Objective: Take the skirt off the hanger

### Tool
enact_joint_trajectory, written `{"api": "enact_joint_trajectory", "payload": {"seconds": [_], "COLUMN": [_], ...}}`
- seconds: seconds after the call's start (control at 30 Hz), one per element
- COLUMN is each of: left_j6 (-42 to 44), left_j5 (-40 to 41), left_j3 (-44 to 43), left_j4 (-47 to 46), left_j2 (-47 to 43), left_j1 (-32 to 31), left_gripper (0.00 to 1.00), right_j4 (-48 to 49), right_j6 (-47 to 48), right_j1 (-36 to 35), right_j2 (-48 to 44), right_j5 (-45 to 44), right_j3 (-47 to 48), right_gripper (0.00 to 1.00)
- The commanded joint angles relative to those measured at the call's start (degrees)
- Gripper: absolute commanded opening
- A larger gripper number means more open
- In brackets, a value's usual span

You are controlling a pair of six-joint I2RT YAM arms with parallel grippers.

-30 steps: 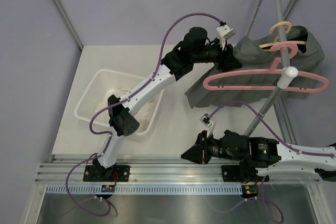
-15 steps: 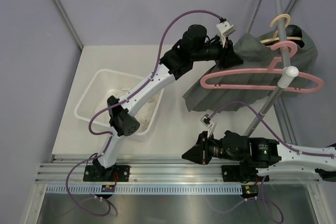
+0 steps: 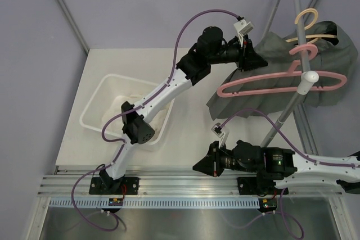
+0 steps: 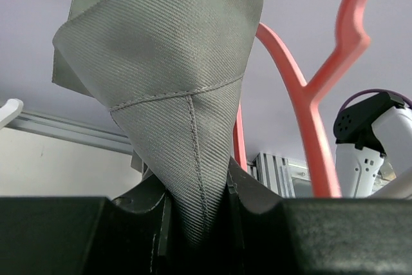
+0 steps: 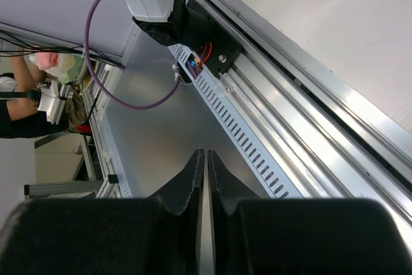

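My left gripper (image 3: 248, 59) is clamped on a fold of the skirt (image 3: 264, 88). In the wrist view the cloth is pinched between the fingers (image 4: 149, 205) and rises straight up out of them. The pink hanger (image 3: 281, 79) runs just beside that fold, on the right of the fingers.

**What could go wrong**
- The pink hanger is my main worry. If I pull the cloth away along it, the fabric could drag across the hanger's arm and catch.
- A pull could also swing both hangers on the rack pole (image 3: 286, 108), or lift a hook off it, so the hanger comes away with the garment.
- I hold only a narrow bite near a seam, so a sharp tug might slip the cloth out.
- A cream hanger (image 3: 306, 17) sits beyond the pink one, and I cannot tell which of the two carries the skirt.

**How the skirt looks**
- It is grey twill with a stitched band and one vertical seam.
- It bunches where I grip it and falls in soft pleats below the hangers, away from my fingers.

My right gripper (image 5: 206, 178) has its fingers nearly together on nothing. It is down by the base rail, well apart from the skirt.
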State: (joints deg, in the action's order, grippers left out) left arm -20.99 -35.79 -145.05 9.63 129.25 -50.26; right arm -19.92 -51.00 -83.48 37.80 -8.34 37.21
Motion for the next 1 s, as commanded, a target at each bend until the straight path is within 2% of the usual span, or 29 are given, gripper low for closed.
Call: {"api": "enact_joint_trajectory", "payload": {"seconds": [0.0,0.57,0.97], "left_j6": [-2.56,2.62,3.15], "left_j5": [-2.17,-0.42,-4.1], "left_j3": [-4.01,-4.71,-4.89], "left_j4": [-10.76,-11.3,-11.47], "left_j2": [-0.32,-2.07,-0.05], "left_j1": [-0.45,-3.0,-4.41], "left_gripper": [0.0,0.0,0.0], "right_j4": [4.36,5.33,5.68], "right_j6": [-0.24,0.03,0.2], "right_j1": [-0.36,-0.37,-0.37], "right_j2": [-0.18,1.31,1.66], "right_j5": [-1.24,-0.71,-0.98], "right_j3": [-0.47,-0.21,0.14], "right_gripper": [0.11,0.09,0.08]}}
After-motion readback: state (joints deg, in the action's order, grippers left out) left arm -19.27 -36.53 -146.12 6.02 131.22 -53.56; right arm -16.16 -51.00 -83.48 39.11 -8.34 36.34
